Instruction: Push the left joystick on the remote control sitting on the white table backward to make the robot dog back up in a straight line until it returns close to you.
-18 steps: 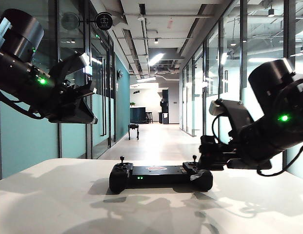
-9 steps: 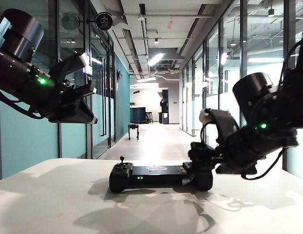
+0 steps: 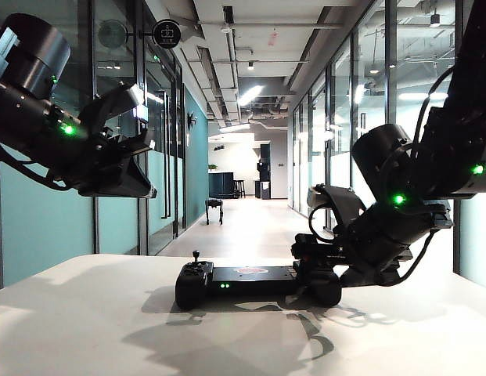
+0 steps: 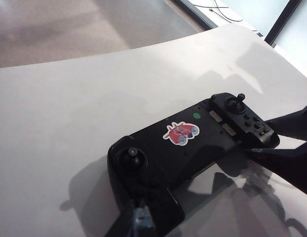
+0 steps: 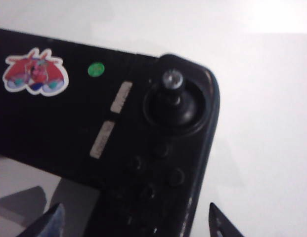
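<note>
We look down a long glass-walled corridor with a pale floor. Nearest us is the broad matte white table, its edges cut off by the frame. The wide black gamepad-shaped remote control lies flat near the middle of it. Far down the hall stands the small black four-legged robot dog, too small for detail.

The right gripper hides the controller's right end in the exterior view; a second ago it was higher and farther right, and the right thumbstick showed. Its wrist view shows two fingertips spread wide astride that end, their lower parts cut off.

The left gripper hangs high at left, as before; its jaws are shut. The short thin black left joystick stands untouched.
</note>
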